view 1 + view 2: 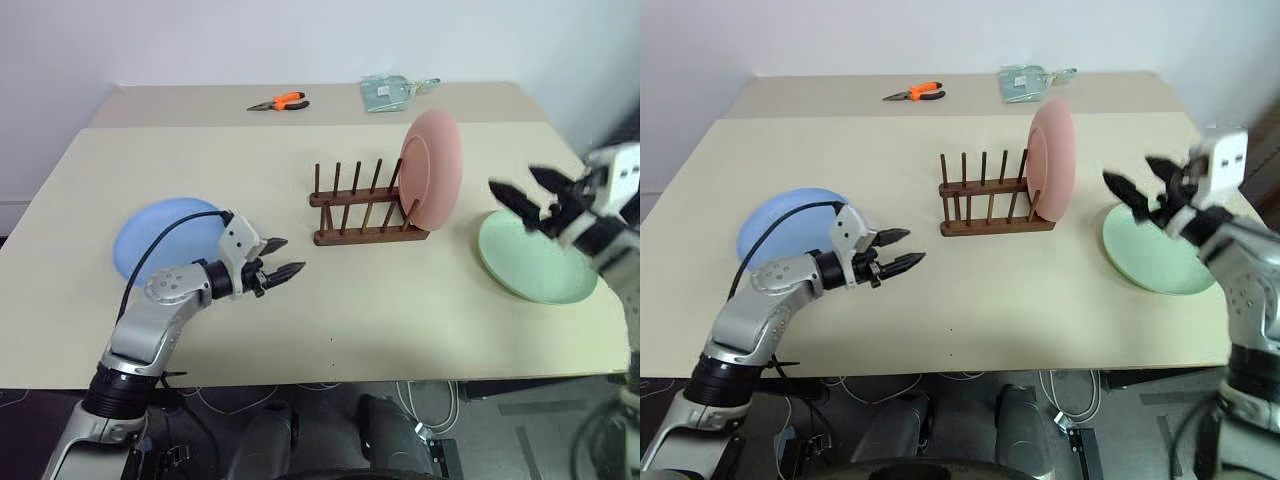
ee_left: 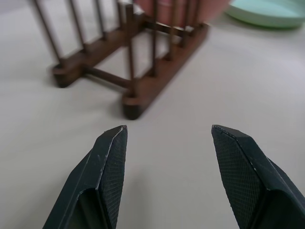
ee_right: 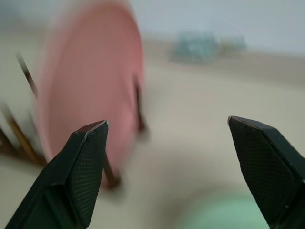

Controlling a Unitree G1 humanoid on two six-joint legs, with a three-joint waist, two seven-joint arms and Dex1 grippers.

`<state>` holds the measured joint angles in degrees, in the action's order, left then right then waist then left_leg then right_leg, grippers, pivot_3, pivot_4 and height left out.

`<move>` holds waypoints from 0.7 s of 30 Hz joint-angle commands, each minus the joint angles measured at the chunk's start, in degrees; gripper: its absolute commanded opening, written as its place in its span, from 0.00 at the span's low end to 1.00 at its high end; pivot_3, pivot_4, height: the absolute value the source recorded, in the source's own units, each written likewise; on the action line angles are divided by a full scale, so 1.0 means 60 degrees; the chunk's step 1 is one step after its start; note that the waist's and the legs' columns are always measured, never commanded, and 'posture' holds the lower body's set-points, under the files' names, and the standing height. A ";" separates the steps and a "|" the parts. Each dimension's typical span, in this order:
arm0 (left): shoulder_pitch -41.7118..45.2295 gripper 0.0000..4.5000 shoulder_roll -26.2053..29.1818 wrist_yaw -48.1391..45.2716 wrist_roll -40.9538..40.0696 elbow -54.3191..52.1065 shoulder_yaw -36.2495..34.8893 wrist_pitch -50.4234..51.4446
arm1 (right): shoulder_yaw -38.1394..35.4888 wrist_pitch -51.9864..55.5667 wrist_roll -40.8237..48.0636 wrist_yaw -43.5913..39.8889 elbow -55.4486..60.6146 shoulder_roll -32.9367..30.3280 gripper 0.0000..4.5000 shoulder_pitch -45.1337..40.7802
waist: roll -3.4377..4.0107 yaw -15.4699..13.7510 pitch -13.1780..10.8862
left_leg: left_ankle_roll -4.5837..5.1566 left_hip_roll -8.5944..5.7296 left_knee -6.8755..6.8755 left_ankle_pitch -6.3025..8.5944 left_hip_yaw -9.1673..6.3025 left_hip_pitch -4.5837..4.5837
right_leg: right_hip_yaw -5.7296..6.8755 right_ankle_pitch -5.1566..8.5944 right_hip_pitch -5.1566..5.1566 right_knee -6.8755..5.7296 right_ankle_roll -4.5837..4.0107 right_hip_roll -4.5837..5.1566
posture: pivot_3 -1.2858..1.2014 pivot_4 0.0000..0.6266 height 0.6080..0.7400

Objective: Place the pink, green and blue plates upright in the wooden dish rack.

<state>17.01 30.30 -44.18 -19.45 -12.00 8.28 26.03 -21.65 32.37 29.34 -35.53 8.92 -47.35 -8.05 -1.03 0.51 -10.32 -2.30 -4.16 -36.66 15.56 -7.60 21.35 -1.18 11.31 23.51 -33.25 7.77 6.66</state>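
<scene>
**Grippers apart and empty, pink plate standing in rack**

Right gripper (image 1: 1137, 182) hung above the near-left edge of the green plate (image 1: 1150, 255), its two black fingers spread wide with nothing between them. Left gripper (image 1: 281, 258) hovered just over the table (image 1: 400, 300), fingers likewise parted and empty, tips aimed toward the wooden dish rack (image 1: 365, 205).

Rack: small, dark brown, two base rails joined by a cross bar, each rail carrying a row of thin upright pegs. It sat near the middle of the table. In the head views its long axis ran left to right, the right end slightly farther from the camera in the left eye view.

Pink plate (image 1: 433, 170) stood on edge in the right-most slot of the rack, leaning a little, its underside turned toward the left end of the rack.

Green plate lay flat on the table to the right of the rack, apart from it. Blue plate (image 1: 160, 240) lay flat on the left side of the table, just behind the left arm, well apart from the rack.

Orange-handled pliers (image 1: 279, 102) and a clear bag (image 1: 390, 92) lay on the far table section.
</scene>
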 commanded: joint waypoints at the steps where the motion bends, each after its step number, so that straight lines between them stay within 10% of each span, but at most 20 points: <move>1: 0.0351 0.64 -0.0246 -0.0321 0.0126 -0.0170 0.0455 -0.0232 | 0.0965 -0.0525 -0.1311 0.0062 0.0608 -0.0218 0.90 0.0750 | 0.0002 0.0056 -0.0002 | 0.0000 0.0005 0.0000 0.0000 0.0010 -0.0003 | -0.0001 0.0010 0.0000 0.0001 0.0012 -0.0001 | 0.52 0.24 1.00; 7: 0.0752 0.64 -0.0693 -0.0499 0.0397 -0.0090 0.1031 -0.0309 | 0.2363 -0.0587 -0.3442 0.1395 -0.0348 -0.0012 0.79 0.0658 | 0.0024 0.0012 0.0004 | 0.0000 0.0007 -0.0014 0.0000 0.0022 -0.0003 | -0.0013 0.0012 0.0003 -0.0001 0.0013 0.0000 | 0.52 0.24 1.00; 14: 0.0554 0.64 -0.0665 -0.0563 0.0460 -0.0340 0.0983 -0.0248 | 0.2245 -0.0814 -0.3744 0.1561 -0.0946 0.0318 0.02 0.0174 | 0.0023 -0.0017 0.0003 | 0.0015 -0.0001 -0.0038 0.0009 0.0013 0.0008 | -0.0012 0.0004 -0.0009 0.0006 0.0000 0.0005 | 0.52 0.24 1.00; 21: 0.0324 0.64 -0.0491 -0.0396 0.0463 -0.0402 0.0671 -0.0217 | -0.0248 -0.1248 -0.1360 0.1355 -0.0047 0.0879 0.01 -0.1650 | 0.0073 0.0052 -0.0023 | 0.0018 0.0000 -0.0046 0.0011 0.0018 0.0006 | -0.0016 0.0010 -0.0010 0.0005 0.0013 0.0004 | 0.52 0.24 1.00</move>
<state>19.09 26.97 -46.95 -16.72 -12.34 13.78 25.47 -15.84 27.10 15.42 -26.90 3.15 -41.26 -13.26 -0.59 0.82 -10.46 -2.18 -4.15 -36.95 15.63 -7.48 21.38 -1.29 11.36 23.45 -33.23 7.85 6.69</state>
